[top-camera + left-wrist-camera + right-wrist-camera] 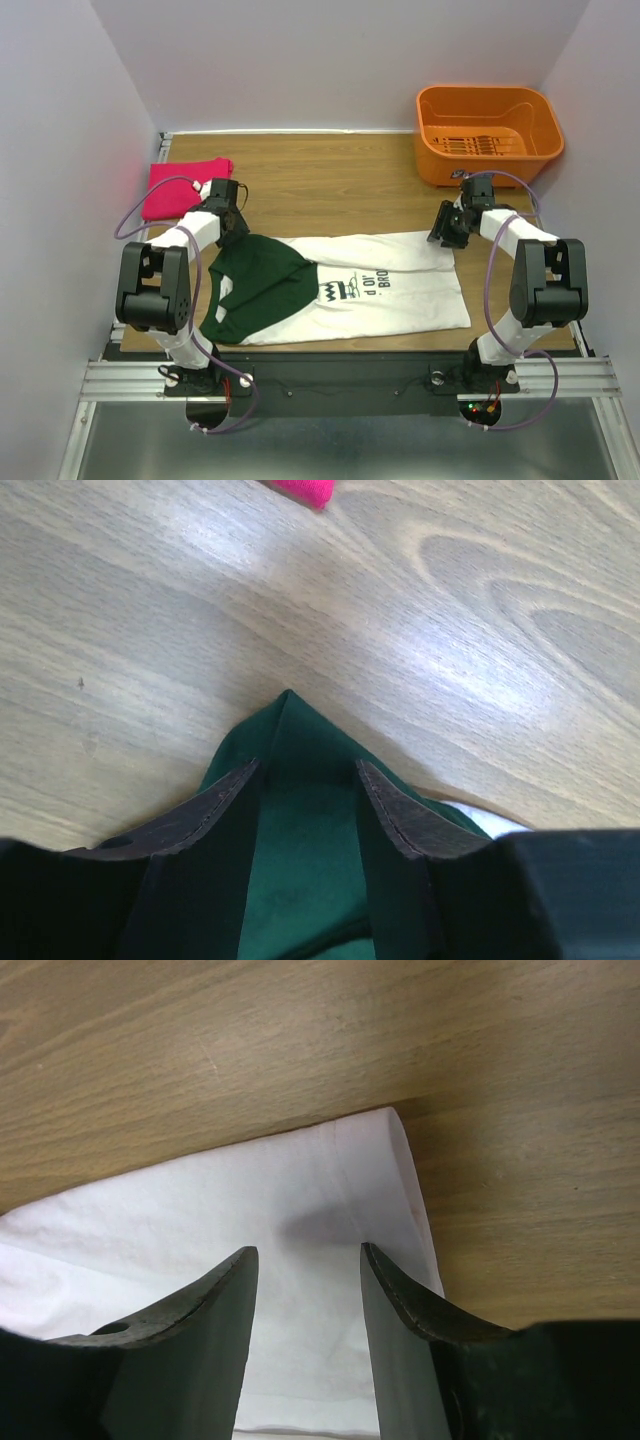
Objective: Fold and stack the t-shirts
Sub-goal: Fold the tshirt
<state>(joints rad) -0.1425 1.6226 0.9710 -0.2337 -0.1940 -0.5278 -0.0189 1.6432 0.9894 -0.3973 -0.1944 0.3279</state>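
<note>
The white t-shirt [400, 290] with dark green sleeves lies spread across the middle of the table, black print facing up. My left gripper [232, 228] sits low over the far tip of the green sleeve [288, 725]. Its jaws stand apart, with green cloth lying between them [308, 765]. My right gripper [445, 237] hovers at the shirt's far right corner [370, 1150], open [308, 1248] with white cloth under the gap. The pink-red t-shirt [185, 187] lies folded at the back left, and its edge shows in the left wrist view [300, 490].
An orange plastic basket [487, 132] stands at the back right corner, just beyond the right arm. White walls close in the table on the left, back and right. Bare wood [330, 185] lies between the pink shirt and the basket.
</note>
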